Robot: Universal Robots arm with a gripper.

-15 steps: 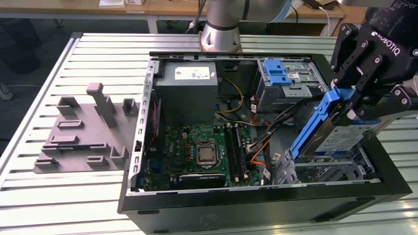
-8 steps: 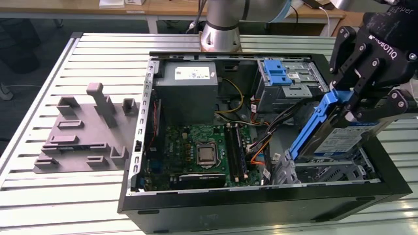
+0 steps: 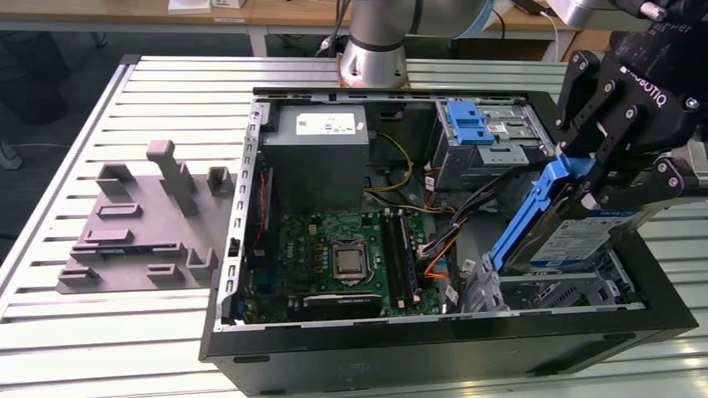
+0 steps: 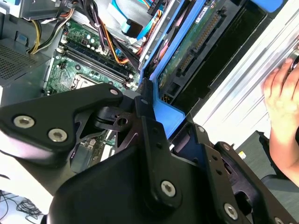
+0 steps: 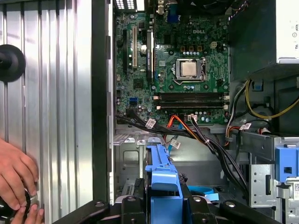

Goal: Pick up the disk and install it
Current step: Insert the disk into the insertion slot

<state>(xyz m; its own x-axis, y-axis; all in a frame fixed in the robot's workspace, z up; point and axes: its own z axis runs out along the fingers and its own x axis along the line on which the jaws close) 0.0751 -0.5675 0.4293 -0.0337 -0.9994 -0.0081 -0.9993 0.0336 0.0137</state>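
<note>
Robotics lab or workshop: ribbed aluminium worktop (image 3: 66, 332), robot arm base (image 3: 374, 58) standing top centre, opened computer case (image 3: 443, 348) mid-frame, wooden desks (image 3: 288, 10) along top edge.

the matt black metal end effector (image 3: 589, 178) clasps the disk (image 3: 573, 242), dull silver metal edged in smooth blue plastic; below it, a matt black case (image 3: 443, 358) on the ribbed bare-metal surface (image 3: 166, 83).

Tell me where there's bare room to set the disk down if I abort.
Bare table slats lie beyond the grey fixture and in front of it. Inside the case, cables crowd the gap between motherboard and the disk held in the claw. A person's hand is over the slats beside the case.
</note>
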